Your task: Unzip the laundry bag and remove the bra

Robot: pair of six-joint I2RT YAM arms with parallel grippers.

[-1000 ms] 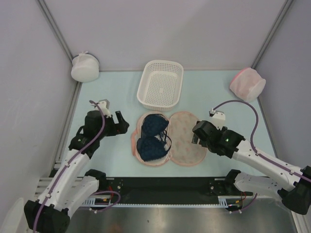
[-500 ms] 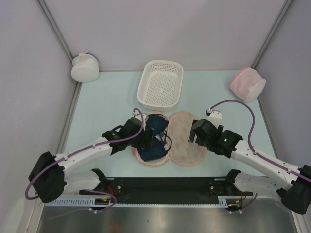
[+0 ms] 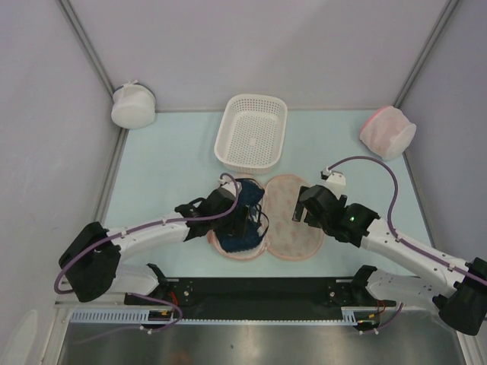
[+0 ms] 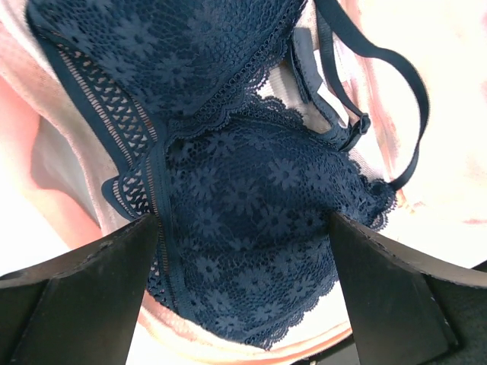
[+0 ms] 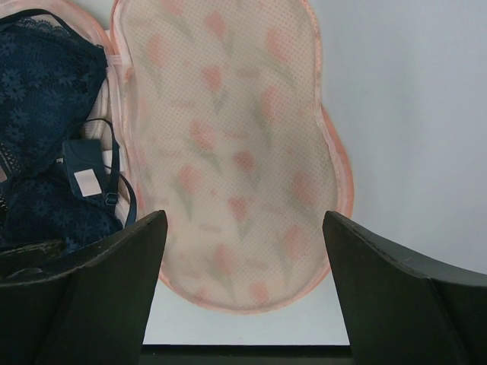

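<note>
The laundry bag (image 3: pixel 288 220) lies unzipped and spread flat in two beige, pink-edged halves near the table's front. The navy lace bra (image 3: pixel 245 192) rests on its left half. My left gripper (image 3: pixel 240 218) hovers open right over the bra. In the left wrist view the lower cup of the bra (image 4: pixel 243 190) fills the gap between the fingers (image 4: pixel 84 304), with the gripper (image 4: pixel 243 243) touching nothing. My right gripper (image 3: pixel 299 210) is open above the bag's bare right half (image 5: pixel 228 144). Nothing sits between the jaws of the right gripper (image 5: pixel 245 228); the bra (image 5: pixel 38 99) shows at its left.
A white perforated basket (image 3: pixel 251 133) stands behind the bag. A round white mesh pouch (image 3: pixel 133 106) sits in the back left corner and a pink-and-white one (image 3: pixel 388 131) at the back right. Grey walls close three sides.
My left arm has swung in from the left side of the table to over the bra. The right gripper has crept slightly left over the bag's right half.
</note>
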